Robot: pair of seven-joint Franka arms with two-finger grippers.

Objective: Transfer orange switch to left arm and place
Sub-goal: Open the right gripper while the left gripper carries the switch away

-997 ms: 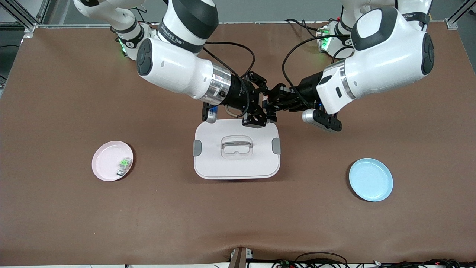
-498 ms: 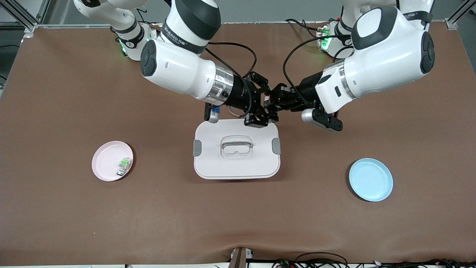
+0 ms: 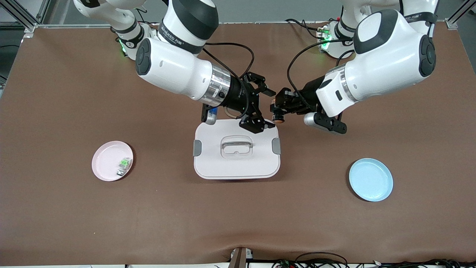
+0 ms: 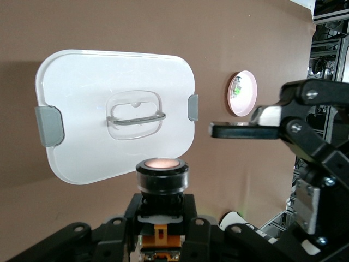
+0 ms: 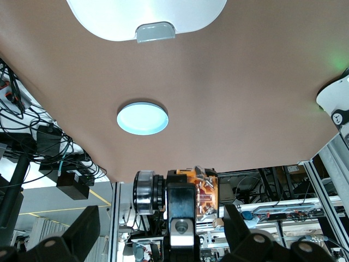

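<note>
Above one box [image 3: 236,156], left hand [image 3: 277,108] pinching one orange switch [image 3: 278,118], right hand [image 3: 260,108] spread.

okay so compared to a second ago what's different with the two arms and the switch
The handover has finished. The right gripper opened its fingers and let go of the orange switch. The left gripper, shut on the switch, has barely moved, so the two grippers, meshed together before, still stand close together over the table's middle beside the box. The box, the pink plate with its green part and the blue plate stayed put.
</note>
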